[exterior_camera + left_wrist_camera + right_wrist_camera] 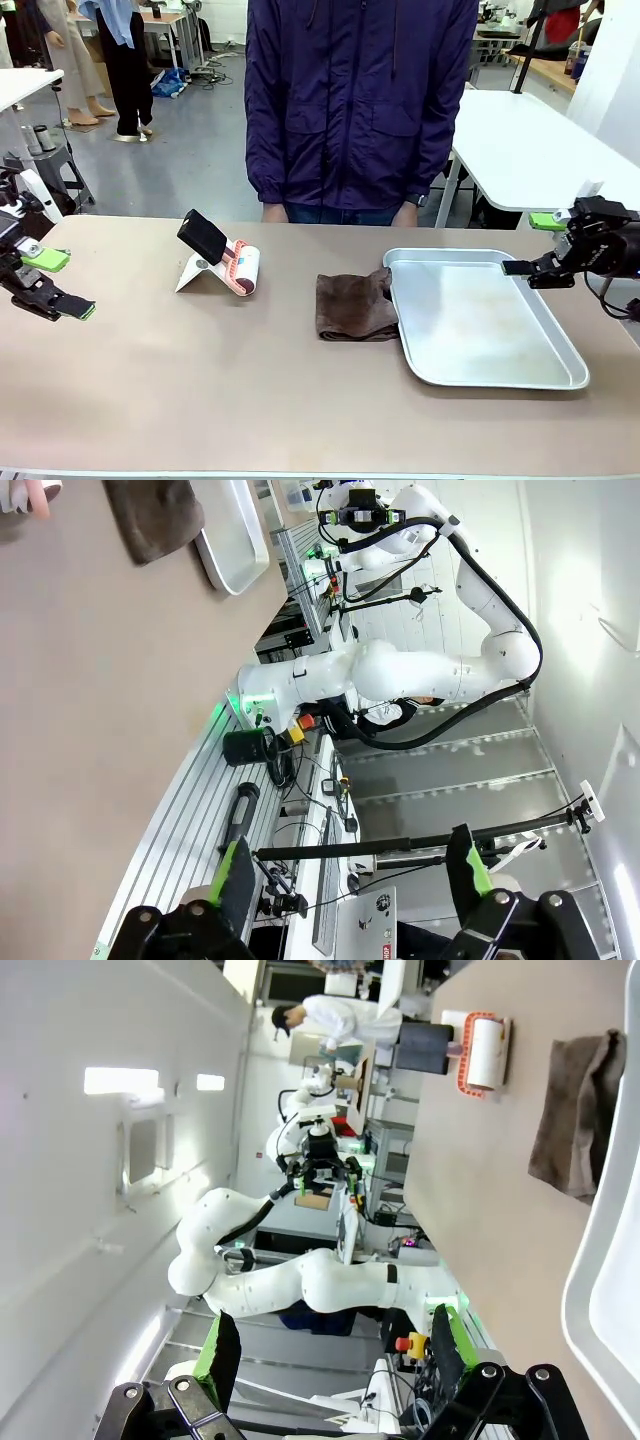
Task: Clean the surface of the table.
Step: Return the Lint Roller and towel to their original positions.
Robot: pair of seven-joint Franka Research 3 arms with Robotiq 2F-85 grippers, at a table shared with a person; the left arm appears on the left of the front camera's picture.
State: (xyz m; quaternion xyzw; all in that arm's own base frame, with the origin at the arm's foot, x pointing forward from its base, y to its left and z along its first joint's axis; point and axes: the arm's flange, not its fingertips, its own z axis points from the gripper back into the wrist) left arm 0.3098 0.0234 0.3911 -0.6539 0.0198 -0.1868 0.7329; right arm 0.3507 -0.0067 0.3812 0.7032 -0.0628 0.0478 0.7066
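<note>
Room lies open along the near half of the table (250,400), a matte beige-brown top with a thin pale edge spanning the front view. Cloth (352,305) touches the tray (560,375) right of centre. Left gripper (52,285) and right gripper (540,245) hang wide, empty, at opposite ends. No writing legible.

Brown cloth (355,305), silver tray (480,375), beige table (200,380).

The table (250,400) is a wide, matte beige-brown slab with a thin pale edge, lying flat and spanning the scene from left to right. Its near half is bare, with no visible spills or crumbs.
</note>
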